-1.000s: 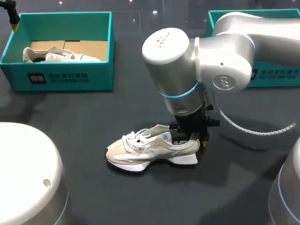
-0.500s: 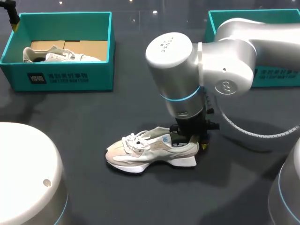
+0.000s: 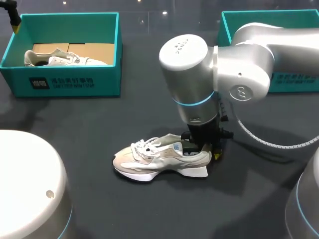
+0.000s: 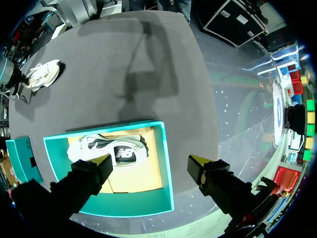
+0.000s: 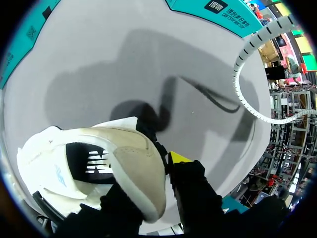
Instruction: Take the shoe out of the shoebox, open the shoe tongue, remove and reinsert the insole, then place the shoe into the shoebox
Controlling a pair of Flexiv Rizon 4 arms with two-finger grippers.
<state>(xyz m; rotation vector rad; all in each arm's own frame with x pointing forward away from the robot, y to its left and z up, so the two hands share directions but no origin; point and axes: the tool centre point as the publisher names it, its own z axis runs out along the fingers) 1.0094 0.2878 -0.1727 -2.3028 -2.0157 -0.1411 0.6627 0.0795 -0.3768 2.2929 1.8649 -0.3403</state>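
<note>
The right pincer point(image 3: 207, 151) gripped the heel of the shoe point(image 3: 159, 160) on the counter point(image 3: 99, 124), the left pincer point(image 4: 149, 161) stood apart; pinning the heel firmly would ease opening the tongue.

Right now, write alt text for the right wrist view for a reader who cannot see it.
The right fingers pinch the heel wall of a beige and white shoe, one inside it and one outside. The shoe rests on the dark grey table, with a teal shoebox ahead of it.
</note>
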